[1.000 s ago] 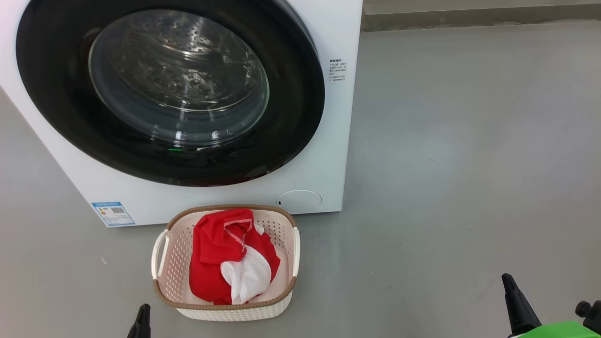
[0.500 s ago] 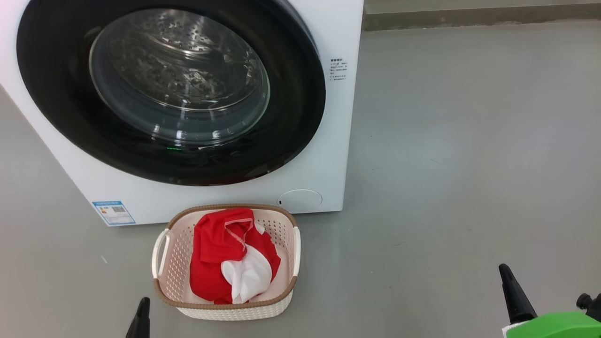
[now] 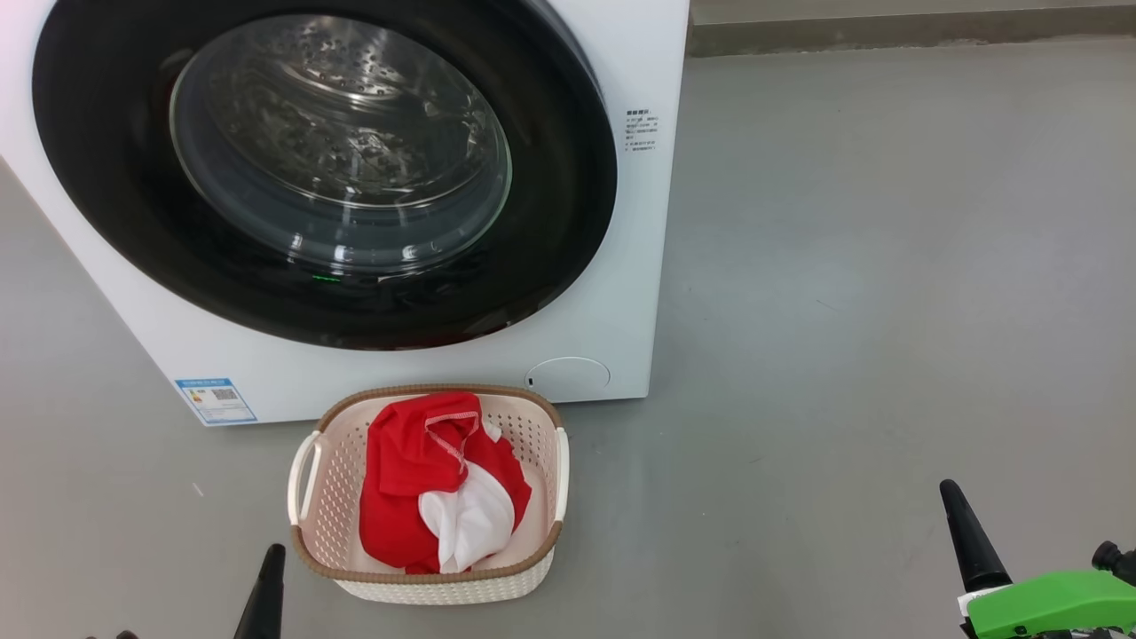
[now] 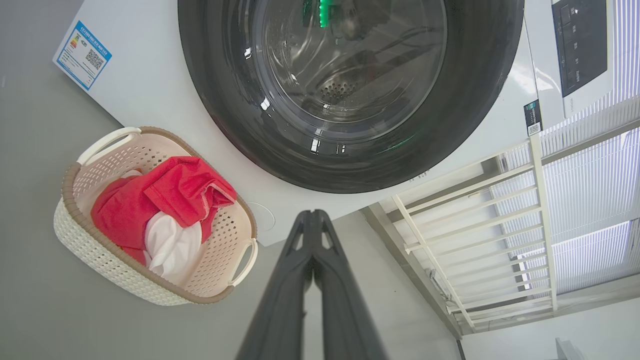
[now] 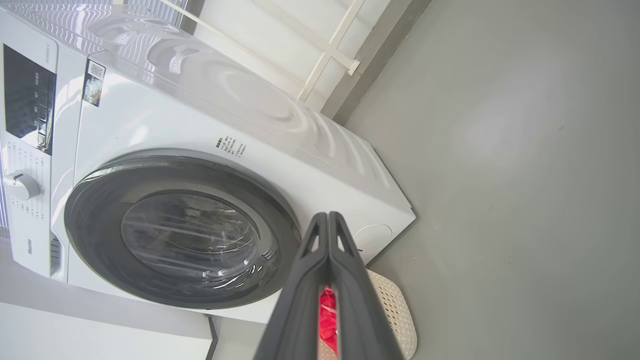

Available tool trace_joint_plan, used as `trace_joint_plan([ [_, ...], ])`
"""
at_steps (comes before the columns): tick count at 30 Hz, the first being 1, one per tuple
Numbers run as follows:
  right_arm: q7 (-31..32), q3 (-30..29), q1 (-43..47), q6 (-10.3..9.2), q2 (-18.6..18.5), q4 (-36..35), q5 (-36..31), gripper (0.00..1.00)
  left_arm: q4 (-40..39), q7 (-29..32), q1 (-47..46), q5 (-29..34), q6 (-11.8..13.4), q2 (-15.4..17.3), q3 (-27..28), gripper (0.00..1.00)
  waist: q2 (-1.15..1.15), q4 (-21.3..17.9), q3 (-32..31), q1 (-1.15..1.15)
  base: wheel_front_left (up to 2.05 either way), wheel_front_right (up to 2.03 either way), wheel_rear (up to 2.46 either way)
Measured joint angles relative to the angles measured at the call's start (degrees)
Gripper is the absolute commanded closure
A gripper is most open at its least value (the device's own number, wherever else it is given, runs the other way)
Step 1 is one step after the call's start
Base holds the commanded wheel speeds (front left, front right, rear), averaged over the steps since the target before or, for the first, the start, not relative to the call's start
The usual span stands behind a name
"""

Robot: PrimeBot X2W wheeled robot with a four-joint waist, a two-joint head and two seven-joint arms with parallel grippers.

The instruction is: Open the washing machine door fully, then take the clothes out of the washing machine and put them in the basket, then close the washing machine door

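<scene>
The washing machine [image 3: 621, 293] stands white at the upper left, and the washing machine door [image 3: 550, 222] lies flush against its front, black rim around clear glass. The steel drum shows through the glass. Right in front, on the floor, sits the cream basket [image 3: 444, 586] holding the red and white clothes [image 3: 408, 470]. My left gripper [image 3: 266, 586] is shut and empty, low beside the basket's near left corner. Far to the right, my right gripper [image 3: 963, 528] hangs shut and empty above the floor. In the left wrist view, the shut left gripper [image 4: 312, 215] points at the door [image 4: 350, 75], with the basket [image 4: 100, 255] and clothes [image 4: 170, 195] to its left. In the right wrist view, the shut right gripper [image 5: 327, 216] points toward the door [image 5: 180, 235].
Grey floor [image 3: 887, 266] spreads wide to the right of the machine. A low wall base [image 3: 887, 31] runs along the back. A white railing [image 4: 475, 210] and window blinds stand beyond the machine. The control panel with its dial [image 5: 20, 185] is on the machine's front.
Both gripper tips have risen a little in the head view, the right one more. The door, the basket and the clothes have stayed put.
</scene>
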Motion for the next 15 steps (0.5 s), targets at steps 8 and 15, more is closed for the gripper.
trace_joint_plan([
  [8, 1.1, -0.7, -1.0, 0.00, 0.2, -0.3, 4.0, 1.00, 0.2, 1.3, -1.0, -5.2, 0.0, 0.0, 0.1, 1.00, 0.00, 0.1, 0.0, 0.00, 0.00, 0.00, 0.00],
  [15, 2.3, -0.9, -1.1, -0.01, 0.4, -0.5, 7.7, 1.00, 0.4, 2.3, -2.0, -9.7, 0.0, -0.1, 0.2, 1.00, 0.00, 0.1, 0.1, 0.00, 0.00, 0.00, 0.00],
])
